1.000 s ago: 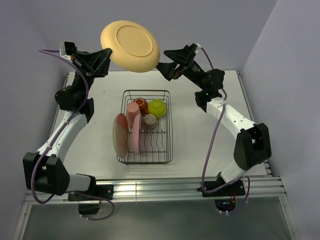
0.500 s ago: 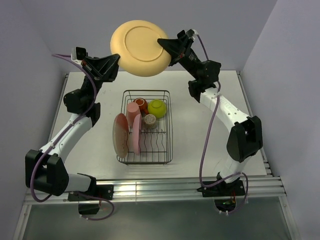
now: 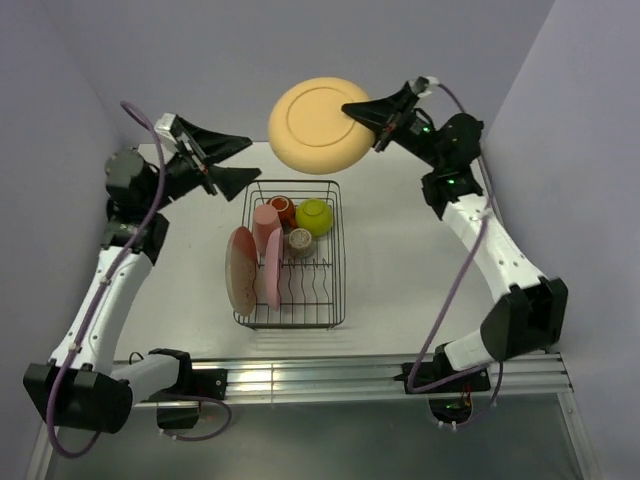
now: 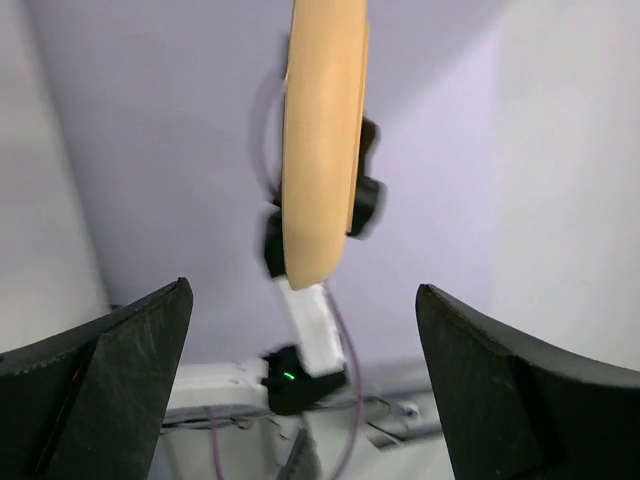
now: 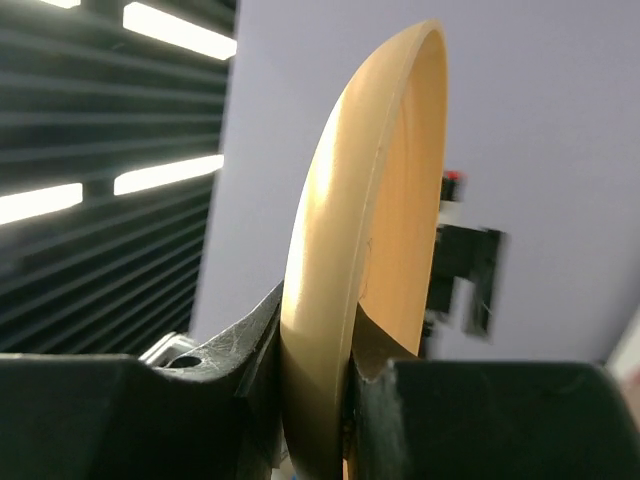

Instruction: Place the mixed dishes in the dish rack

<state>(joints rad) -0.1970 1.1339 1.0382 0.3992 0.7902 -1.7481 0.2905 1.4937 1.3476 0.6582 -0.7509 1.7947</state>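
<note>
The yellow-orange plate (image 3: pixel 318 125) hangs in the air above the table's far edge, behind the dish rack (image 3: pixel 341 262). My right gripper (image 3: pixel 366 112) is shut on its right rim; in the right wrist view both fingers pinch the plate (image 5: pixel 350 290) edge-on. My left gripper (image 3: pixel 236 150) stands open to the plate's left, apart from it, and sees the plate (image 4: pixel 322 150) edge-on ahead. In the rack stand a pink-and-cream plate (image 3: pixel 240 270) and a pink plate (image 3: pixel 273 268), with a salmon tumbler (image 3: pixel 264 224), red-orange cup (image 3: pixel 281 209), lime-green bowl (image 3: pixel 314 216) and tan bowl (image 3: pixel 300 240).
The rack sits mid-table on the white tabletop (image 3: pixel 410 260). Walls close in the back and both sides. A metal rail (image 3: pixel 320 375) runs along the near edge between the arm bases.
The left gripper let go of the plate, opened wide and moved down. The right gripper closed on the plate's rim and carried it to the right.
</note>
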